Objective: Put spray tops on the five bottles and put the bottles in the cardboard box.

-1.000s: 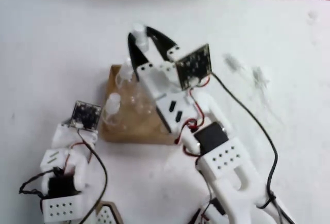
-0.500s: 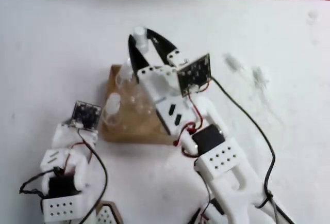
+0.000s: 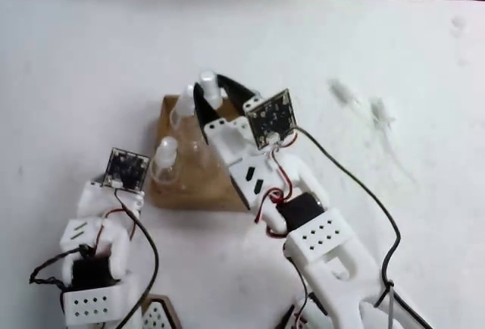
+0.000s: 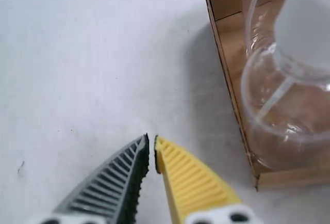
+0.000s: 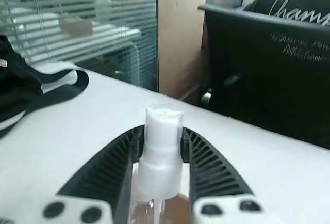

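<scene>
A white table (image 3: pixel 91 56) is seen from above, with a shallow cardboard box (image 3: pixel 189 194) set near its middle. The right gripper (image 3: pixel 209 85) is held at the box's far edge. Its black jaws are closed to a narrow gap around the neck of a clear spray bottle (image 3: pixel 205 91). From the right wrist, the bottle's white spray top (image 5: pixel 162 141) is seen pinched on both sides between the ribbed jaws.

Two more bottles with white tops are stood inside the box: a near-left bottle (image 3: pixel 164 153) and a far-left bottle (image 3: pixel 184 104).

The left gripper (image 4: pixel 152 145) is held low over bare table just outside the box's left wall. Its grey and yellow fingers are brought together at the tips with only a sliver between them, and nothing is held.

Wide open table is left beyond the box and to its left. The box's near side is crowded by both arms. Two small clear pieces (image 3: pixel 345 90) are scattered well to the right; what they are cannot be told.
</scene>
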You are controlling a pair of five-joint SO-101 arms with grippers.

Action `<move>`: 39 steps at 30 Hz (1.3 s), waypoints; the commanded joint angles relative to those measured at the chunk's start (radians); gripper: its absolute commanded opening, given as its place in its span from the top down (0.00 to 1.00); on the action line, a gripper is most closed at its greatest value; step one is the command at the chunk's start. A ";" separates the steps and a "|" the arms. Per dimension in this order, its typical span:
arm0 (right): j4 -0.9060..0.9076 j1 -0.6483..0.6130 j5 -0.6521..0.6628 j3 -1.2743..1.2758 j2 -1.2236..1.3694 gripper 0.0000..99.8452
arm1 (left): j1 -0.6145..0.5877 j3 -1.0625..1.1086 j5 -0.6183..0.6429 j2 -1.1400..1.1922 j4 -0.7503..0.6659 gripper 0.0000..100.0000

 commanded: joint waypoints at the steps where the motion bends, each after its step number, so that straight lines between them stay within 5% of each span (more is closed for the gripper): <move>1: -0.024 0.008 -0.011 0.021 -0.016 0.99 | 0.013 -0.002 -0.011 -0.008 0.005 0.98; 14: -0.018 0.007 -0.011 0.049 -0.015 0.98 | 0.013 -0.002 -0.011 -0.008 0.005 0.98; 20: -0.024 -0.054 -0.012 0.107 -0.018 0.85 | 0.013 -0.002 -0.011 -0.008 0.005 0.98; 33: -0.041 -0.064 -0.012 0.097 -0.028 0.89 | 0.013 -0.002 -0.011 -0.008 0.005 0.98; 39: 0.010 0.136 -0.011 -0.063 -0.101 0.89 | 0.013 -0.002 -0.011 -0.007 0.005 0.98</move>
